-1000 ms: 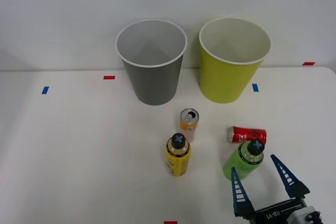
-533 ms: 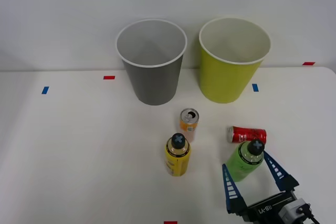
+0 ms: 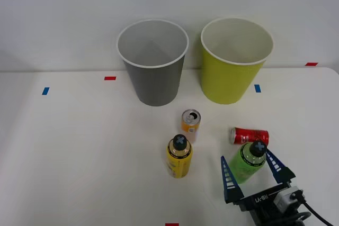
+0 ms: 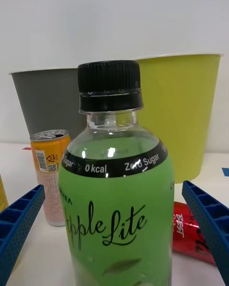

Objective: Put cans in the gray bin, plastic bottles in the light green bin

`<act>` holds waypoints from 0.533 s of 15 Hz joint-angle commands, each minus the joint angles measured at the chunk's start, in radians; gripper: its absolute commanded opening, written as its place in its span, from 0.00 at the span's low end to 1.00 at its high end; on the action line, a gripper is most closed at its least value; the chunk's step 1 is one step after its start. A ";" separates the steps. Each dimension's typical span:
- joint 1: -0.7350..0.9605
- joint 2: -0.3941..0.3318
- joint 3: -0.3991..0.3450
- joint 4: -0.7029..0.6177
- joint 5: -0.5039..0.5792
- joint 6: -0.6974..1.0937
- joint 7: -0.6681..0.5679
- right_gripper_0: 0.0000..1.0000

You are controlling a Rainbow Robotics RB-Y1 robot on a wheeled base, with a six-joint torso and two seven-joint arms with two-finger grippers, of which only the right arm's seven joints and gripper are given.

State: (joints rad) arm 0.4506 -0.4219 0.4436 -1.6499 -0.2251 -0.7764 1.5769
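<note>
Step in hand: grabbing the green bottle (image 3: 247,162). Right gripper (image 3: 250,172) is spread wide, one blue finger on each side of the bottle body, gaps visible on both sides in the wrist view, so not gripping yet. Bottle (image 4: 117,205) stands upright on the table (image 3: 79,146), black cap on, centred between the fingers.

Red can (image 3: 249,135) lies on its side just behind the green bottle, close or touching; can't tell which. Orange can (image 3: 190,124) upright, toward the bins; yellow bottle (image 3: 179,157) upright near it, to the left of the gripper. Nothing sorted yet by the look of it: all four items are on the table, and no item is visible inside either bin.

Next, my read: close on the bottle body below the shoulder, lift straight up to clear the red can, carry to the light green bin (image 3: 234,62), far right, and drop. Gray bin (image 3: 154,64) is for cans.

Risk: the far finger may nudge the red can on closing, and it could roll.
</note>
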 commanded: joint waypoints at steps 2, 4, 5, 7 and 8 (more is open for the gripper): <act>-0.021 0.032 -0.010 0.001 -0.002 0.028 0.017 1.00; -0.027 0.044 -0.016 0.001 -0.002 0.034 0.025 1.00; -0.029 0.051 -0.019 -0.001 -0.003 0.037 0.029 1.00; -0.029 0.052 -0.020 0.001 -0.003 0.039 0.037 1.00; -0.029 0.052 -0.020 0.001 -0.002 0.037 0.037 1.00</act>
State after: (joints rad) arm 0.4219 -0.3702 0.4238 -1.6494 -0.2281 -0.7387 1.6123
